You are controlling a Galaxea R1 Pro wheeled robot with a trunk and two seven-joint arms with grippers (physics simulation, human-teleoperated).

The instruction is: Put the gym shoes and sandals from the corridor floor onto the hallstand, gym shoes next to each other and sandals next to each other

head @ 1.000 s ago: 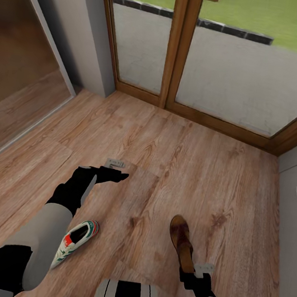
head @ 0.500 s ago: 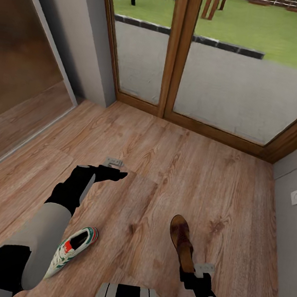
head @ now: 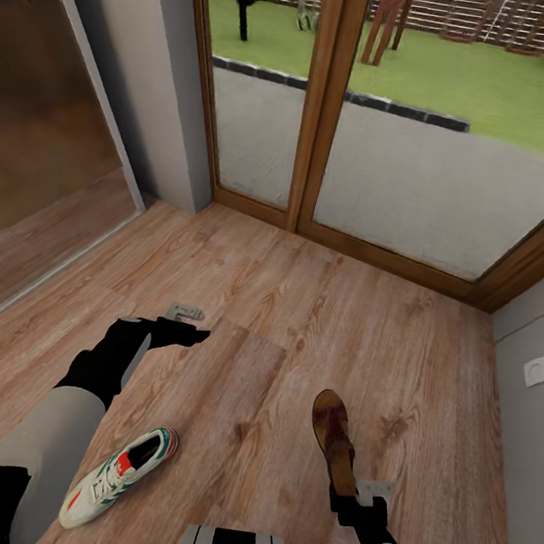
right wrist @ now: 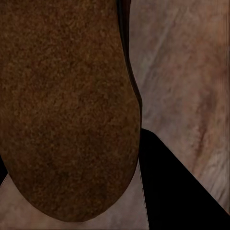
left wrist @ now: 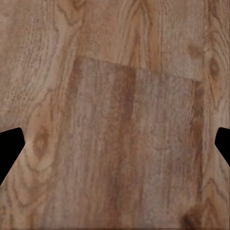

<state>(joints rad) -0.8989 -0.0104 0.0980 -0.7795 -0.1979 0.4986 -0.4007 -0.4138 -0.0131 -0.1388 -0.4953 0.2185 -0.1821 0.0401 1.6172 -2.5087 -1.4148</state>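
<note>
Wood-grain corridor floor (head: pixel 301 311); gym shoe (head: pixel 118 477) at seven o'clock, left tool (head: pixel 180 321) wide, right tool (head: pixel 346 497) gripping brown sandal (head: pixel 333 441).

Left gripper (head: pixel 180 321) out over bare corridor floor (head: pixel 301 311), nothing under it. Gym shoe (head: pixel 117 479) lies on floor behind it, beside left forearm, heel pointing toward that gripper. Sandal (head: pixel 334 441) sticks forward from right gripper (head: pixel 355 496), heel end at its fingers. Glass doors (head: pixel 330 107) well ahead of both grippers.
</note>
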